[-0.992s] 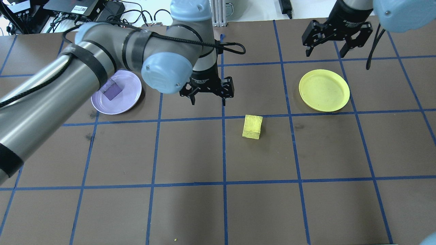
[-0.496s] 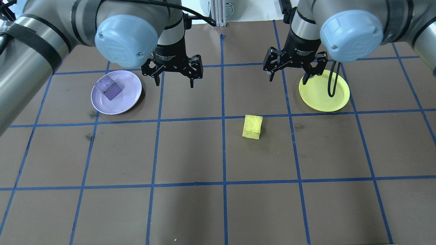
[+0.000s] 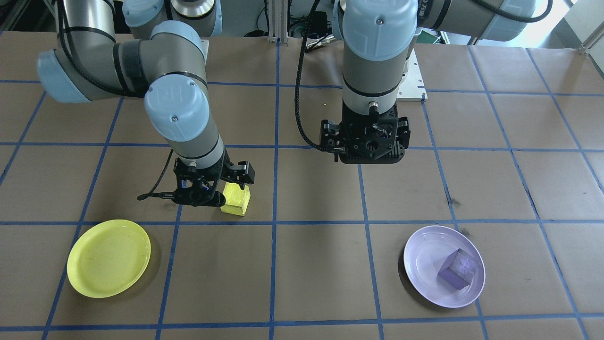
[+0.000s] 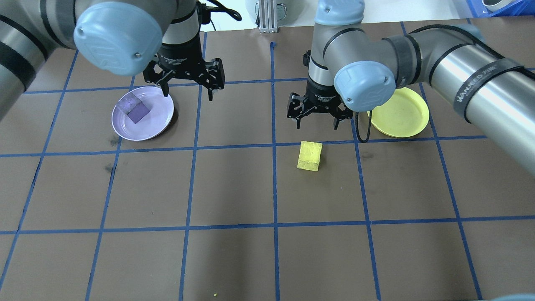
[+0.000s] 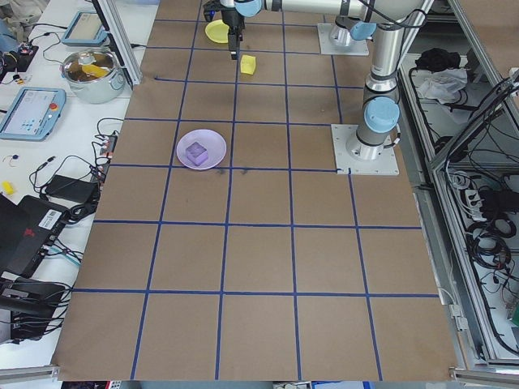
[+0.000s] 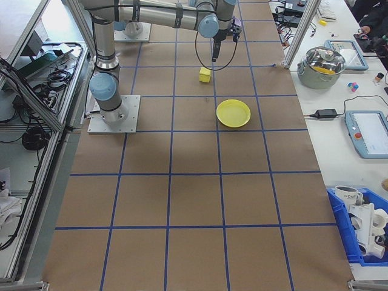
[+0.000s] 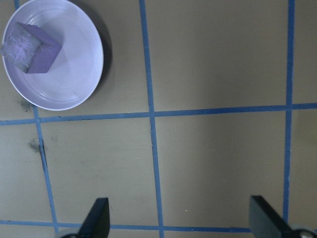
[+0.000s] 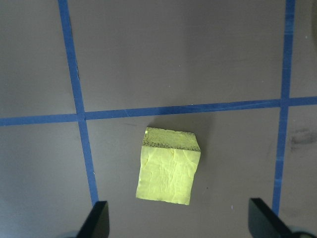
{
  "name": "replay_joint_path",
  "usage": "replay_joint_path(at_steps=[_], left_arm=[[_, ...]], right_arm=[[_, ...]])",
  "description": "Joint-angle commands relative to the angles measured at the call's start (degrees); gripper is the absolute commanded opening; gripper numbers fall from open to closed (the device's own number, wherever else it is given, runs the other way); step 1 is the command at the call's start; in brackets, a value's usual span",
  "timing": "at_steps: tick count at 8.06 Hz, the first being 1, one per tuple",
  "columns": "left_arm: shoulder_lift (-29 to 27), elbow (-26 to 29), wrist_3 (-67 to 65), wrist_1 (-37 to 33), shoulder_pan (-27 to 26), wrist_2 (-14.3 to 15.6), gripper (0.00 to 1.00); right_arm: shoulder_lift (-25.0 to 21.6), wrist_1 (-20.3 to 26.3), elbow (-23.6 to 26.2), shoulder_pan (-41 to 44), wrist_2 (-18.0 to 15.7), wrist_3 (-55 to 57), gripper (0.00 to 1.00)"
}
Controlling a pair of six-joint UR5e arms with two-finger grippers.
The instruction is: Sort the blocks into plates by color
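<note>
Half done, judging by how things are lying: purple block (image 4: 133,110) sitting inside the lavender plate (image 4: 161,121), yellow block (image 4: 309,155) resting on the brown table (image 4: 234,188), well apart from the empty yellow plate (image 4: 407,119). Left to do: gripping that cube and carrying it over to the yellow plate.

Right gripper (image 4: 315,123) hovering just behind the yellow block, jaws spread and holding nothing. Left gripper (image 4: 187,90) hanging beside the lavender plate, jaws likewise spread and empty.

Right wrist view showing the cube (image 8: 168,166) lying between the two fingertips (image 8: 96,218), not yet touching either. Front view partly hiding the cube behind the gripper.
</note>
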Motion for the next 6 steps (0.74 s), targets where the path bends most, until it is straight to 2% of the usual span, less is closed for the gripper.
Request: replay_joint_path(at_steps=[1, 2, 3, 6], left_arm=[[3.1, -0.1, 3.2, -1.7, 5.5, 1.5, 1.00], [4.2, -0.1, 3.2, -1.9, 5.8, 0.5, 1.00], [5.1, -0.1, 3.2, -1.9, 6.0, -2.9, 1.00], [8.3, -0.1, 3.2, -1.9, 6.4, -3.4, 1.00]], right_arm=[[4.5, -1.9, 1.0, 0.8, -0.5, -2.4, 1.00], [5.9, -1.8, 1.0, 0.8, -0.4, -2.4, 1.00], [6.9, -1.9, 1.7, 0.8, -0.4, -2.4, 1.00], [9.5, -2.2, 2.8, 0.8, 0.3, -2.6, 1.00]])
